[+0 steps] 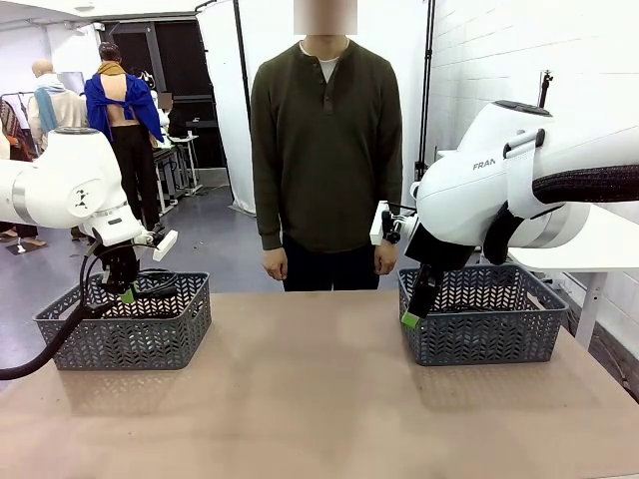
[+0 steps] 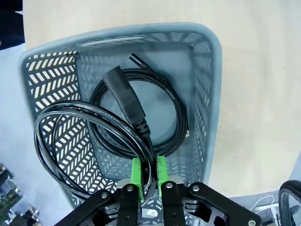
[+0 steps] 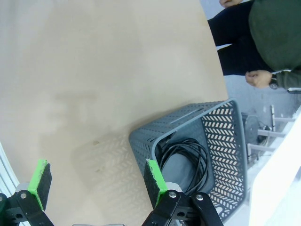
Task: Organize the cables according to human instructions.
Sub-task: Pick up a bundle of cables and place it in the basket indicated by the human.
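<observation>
Grey plastic lattice forms both baskets; the left basket (image 1: pixel 125 319) sits at the left edge of the tan table (image 1: pixel 310 399), the right basket (image 1: pixel 484 314) at the right edge, well apart. I read the left gripper (image 2: pixel 147 175) as hanging over the left basket, its green pads (image 2: pixel 136 174) pinched narrow on a black cable (image 2: pixel 70 141); that cable's coil droops partly over the basket's wall, and its chunky plug (image 2: pixel 124 96) lies across the opening. A second coiled cable (image 2: pixel 174 103) rests flat on the left basket's floor, below the held one. In the front view the left gripper (image 1: pixel 124 289) sits just above the basket's rim. The right gripper (image 3: pixel 94 181) stands wide and holds nothing; one pad (image 3: pixel 153 176) hovers over the near wall of the right basket (image 3: pixel 221 136), the other pad (image 3: pixel 40 176) over bare table. In the front view I see it (image 1: pixel 414 311) at that basket's left wall. A bundle of black cables (image 3: pixel 188 157) lies coiled inside the right basket; I cannot count the coils. The human (image 1: pixel 324 140) stands at the far side, between the baskets, both hands (image 1: pixel 275 263) low at the sides and not touching anything.
</observation>
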`<move>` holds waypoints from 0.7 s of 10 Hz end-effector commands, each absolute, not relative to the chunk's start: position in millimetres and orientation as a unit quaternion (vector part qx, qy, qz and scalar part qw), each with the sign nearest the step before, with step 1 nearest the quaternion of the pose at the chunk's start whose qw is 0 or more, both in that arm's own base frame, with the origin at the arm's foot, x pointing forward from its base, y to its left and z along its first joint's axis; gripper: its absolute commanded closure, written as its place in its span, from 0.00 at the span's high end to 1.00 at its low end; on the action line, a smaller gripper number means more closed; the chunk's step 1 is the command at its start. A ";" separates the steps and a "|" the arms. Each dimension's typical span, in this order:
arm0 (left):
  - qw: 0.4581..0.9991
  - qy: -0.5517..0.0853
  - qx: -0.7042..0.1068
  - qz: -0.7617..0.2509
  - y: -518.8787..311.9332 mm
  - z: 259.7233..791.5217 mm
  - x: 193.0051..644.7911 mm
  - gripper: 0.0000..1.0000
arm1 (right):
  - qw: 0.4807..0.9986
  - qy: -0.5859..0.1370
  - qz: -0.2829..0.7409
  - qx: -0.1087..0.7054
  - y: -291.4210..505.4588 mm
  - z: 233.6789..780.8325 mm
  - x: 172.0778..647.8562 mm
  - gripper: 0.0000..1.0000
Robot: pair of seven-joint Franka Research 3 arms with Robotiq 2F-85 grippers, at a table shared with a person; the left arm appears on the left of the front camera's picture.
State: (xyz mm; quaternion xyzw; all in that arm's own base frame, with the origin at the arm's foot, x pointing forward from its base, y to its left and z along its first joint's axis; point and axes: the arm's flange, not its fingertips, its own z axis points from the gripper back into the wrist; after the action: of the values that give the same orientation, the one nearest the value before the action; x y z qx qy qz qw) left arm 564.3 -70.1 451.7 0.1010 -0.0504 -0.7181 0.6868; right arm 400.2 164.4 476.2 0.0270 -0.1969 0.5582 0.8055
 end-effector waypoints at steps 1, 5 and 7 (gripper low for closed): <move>0.675 -0.066 0.100 -0.728 -62.4 454.1 567.7 0.26 | 0.808 -0.197 0.555 0.023 165.3 475.0 400.1 1.00; 0.673 -0.066 0.092 -0.731 -59.7 461.5 572.0 1.00 | 0.808 -0.197 0.555 0.023 165.3 475.0 400.1 1.00; 0.672 -0.063 0.085 -0.733 -59.8 466.3 575.0 1.00 | 0.808 -0.197 0.555 0.023 165.3 475.0 400.1 1.00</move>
State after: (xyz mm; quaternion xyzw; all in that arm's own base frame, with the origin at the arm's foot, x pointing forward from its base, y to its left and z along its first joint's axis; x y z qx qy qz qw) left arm 569.1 -66.1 461.4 0.1011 -0.0606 -0.7243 0.6794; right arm 400.2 164.4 476.2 0.0270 -0.1969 0.5582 0.8055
